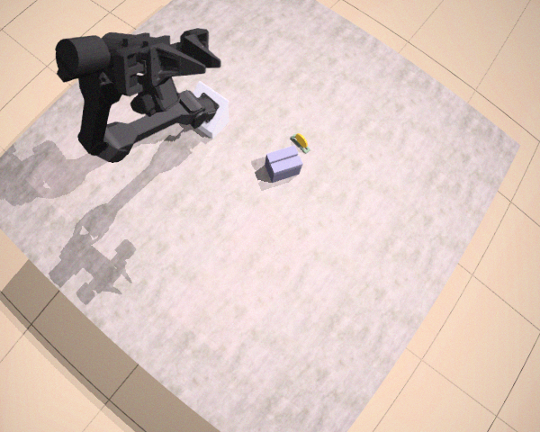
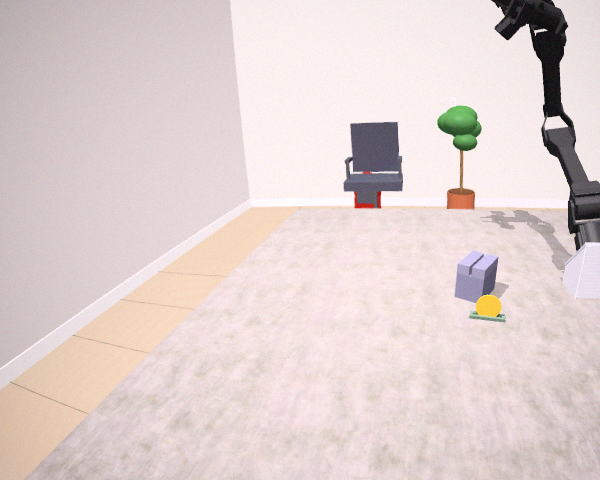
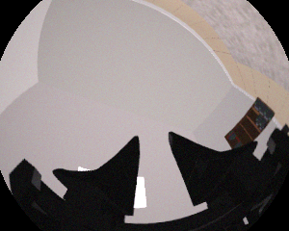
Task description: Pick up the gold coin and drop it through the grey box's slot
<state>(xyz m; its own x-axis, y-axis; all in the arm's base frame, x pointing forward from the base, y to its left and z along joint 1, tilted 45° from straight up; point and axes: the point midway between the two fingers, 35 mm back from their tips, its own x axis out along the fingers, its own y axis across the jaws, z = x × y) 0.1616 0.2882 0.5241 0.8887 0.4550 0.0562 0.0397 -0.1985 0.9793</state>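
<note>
The gold coin (image 1: 301, 140) (image 2: 488, 305) stands on edge in the green holder (image 1: 307, 149) (image 2: 473, 315). The box (image 1: 285, 170) (image 2: 469, 287), blue-grey in these views, stands right beside the holder, with a narrow slot along its lid. My gripper (image 1: 212, 67) (image 3: 153, 137) is raised high above the table near the arm's base, far from coin and box. Its fingers are partly apart with nothing between them. The wrist view shows only walls, floor and a shelf beyond the fingers; the gripper's tips are out of frame in the exterior view.
The arm's white base plate (image 1: 221, 121) (image 2: 595, 273) lies to one side of the box. The arm is folded up above it and casts shadows on the mottled table top (image 1: 354, 241) (image 2: 290, 361). A chair (image 2: 374, 147) and a potted plant (image 2: 460, 124) stand in the background.
</note>
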